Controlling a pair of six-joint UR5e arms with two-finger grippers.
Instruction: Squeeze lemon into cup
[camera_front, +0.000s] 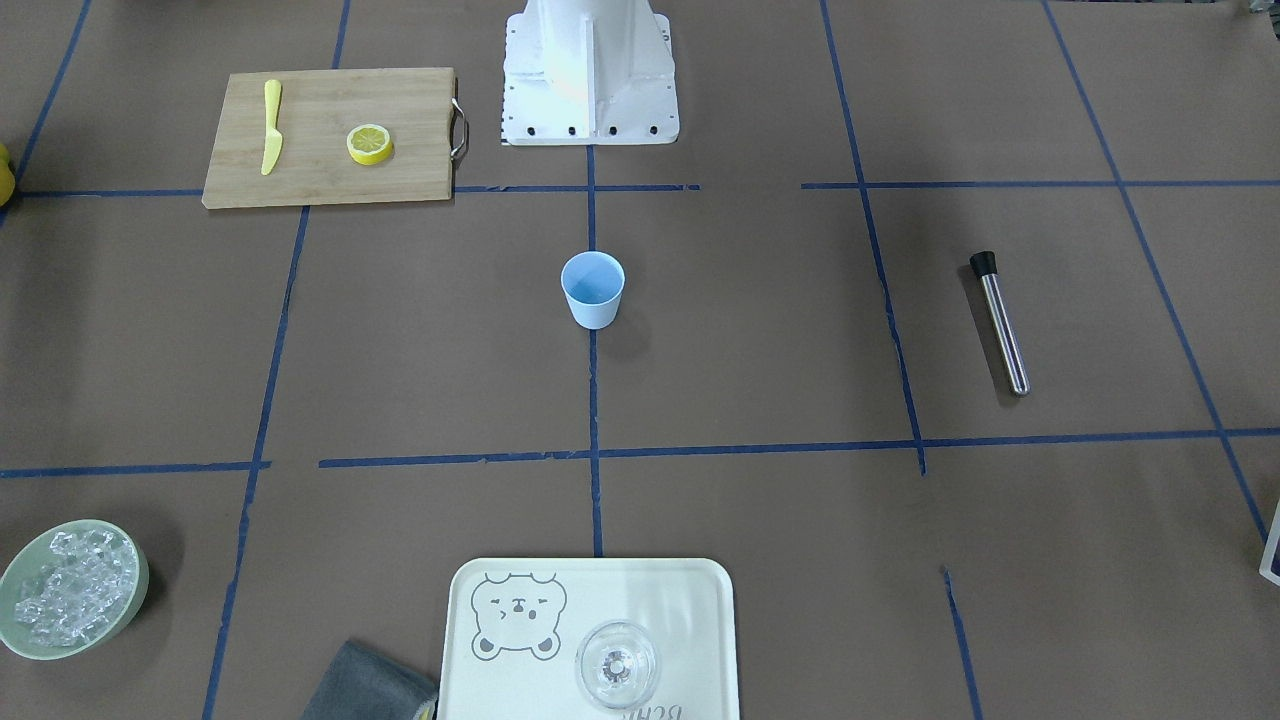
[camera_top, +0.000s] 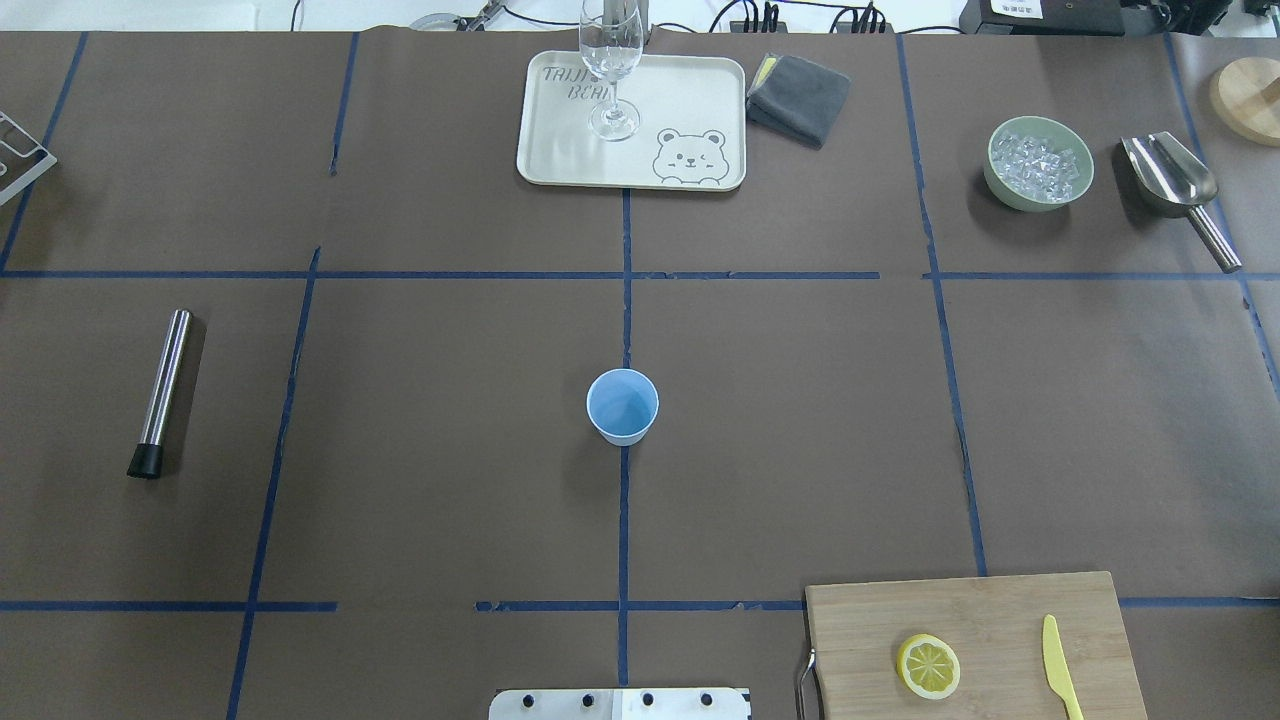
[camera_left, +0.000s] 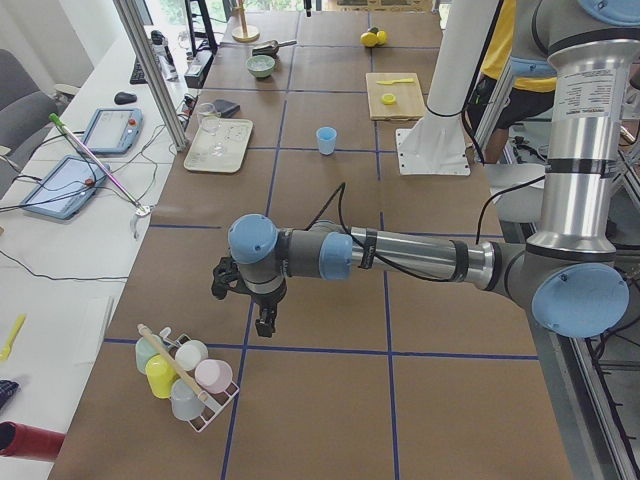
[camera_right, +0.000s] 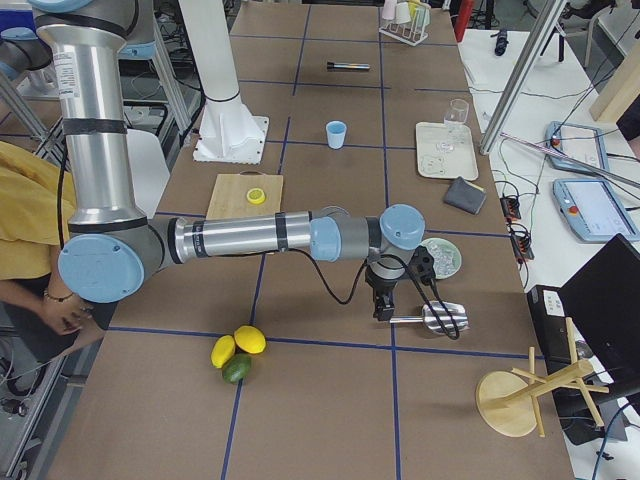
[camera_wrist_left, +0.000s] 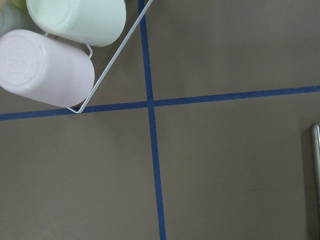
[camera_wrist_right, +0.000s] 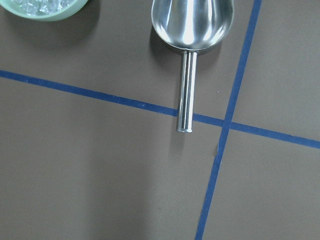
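Note:
The lemon (camera_top: 928, 666), a half with its cut face up, lies on a wooden cutting board (camera_top: 1000, 610) near the robot's right side. The light-blue cup (camera_top: 622, 406) stands upright and empty at the table's middle; it also shows in the front view (camera_front: 592, 288). Neither gripper shows in the overhead or front view. My left gripper (camera_left: 265, 325) hangs high at the table's left end, far from the cup. My right gripper (camera_right: 383, 312) hangs at the right end by a metal scoop (camera_wrist_right: 192, 22). I cannot tell whether either is open or shut.
A yellow knife (camera_top: 1060, 668) lies beside the lemon. A steel muddler (camera_top: 162, 390) lies left. A tray (camera_top: 690, 90) with a clear glass (camera_top: 610, 70), a grey cloth (camera_top: 798, 95) and a bowl of ice (camera_top: 1038, 163) sit far. A cup rack (camera_left: 185, 375) stands under the left arm.

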